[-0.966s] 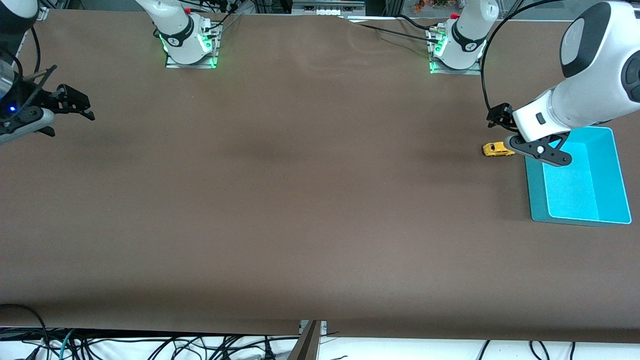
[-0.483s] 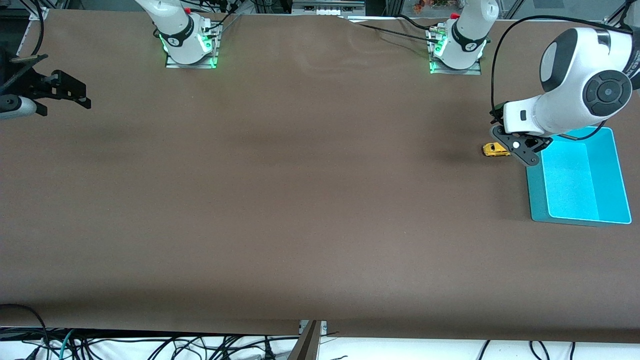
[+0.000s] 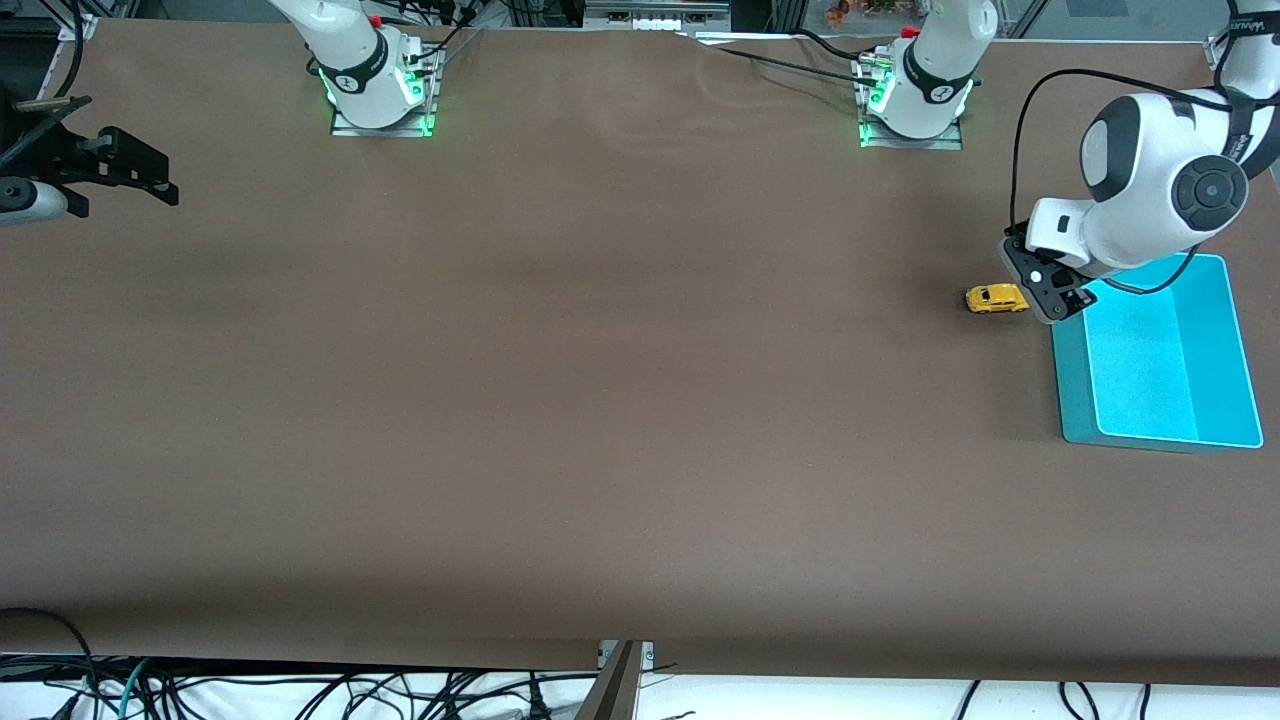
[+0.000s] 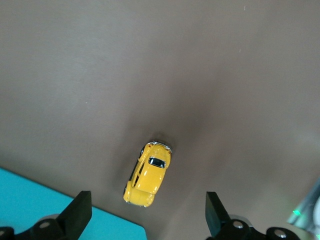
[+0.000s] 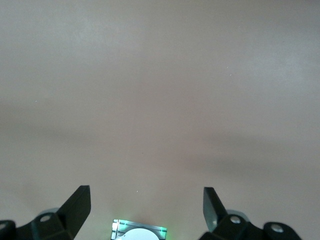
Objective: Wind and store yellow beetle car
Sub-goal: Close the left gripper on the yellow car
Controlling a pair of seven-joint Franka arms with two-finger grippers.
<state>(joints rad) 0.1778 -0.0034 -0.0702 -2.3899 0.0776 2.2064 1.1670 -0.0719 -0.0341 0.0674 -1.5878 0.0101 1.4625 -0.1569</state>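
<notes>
Yellow beetle car (image 3: 996, 299) sits on the table just beside the turquoise bin (image 3: 1228, 355), the left gripper (image 3: 1046, 290) hovering wide-jawed over it, apparently lining up to grasp, while the right gripper (image 3: 130, 170) waits, spread, well apart.

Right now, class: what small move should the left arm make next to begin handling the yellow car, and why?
Probably lower the left gripper straight onto the yellow beetle car, centring it first. Its jaws are open, the car sits on the table untouched between the fingertips, just beside the blue bin. The right gripper waits, open.
</notes>
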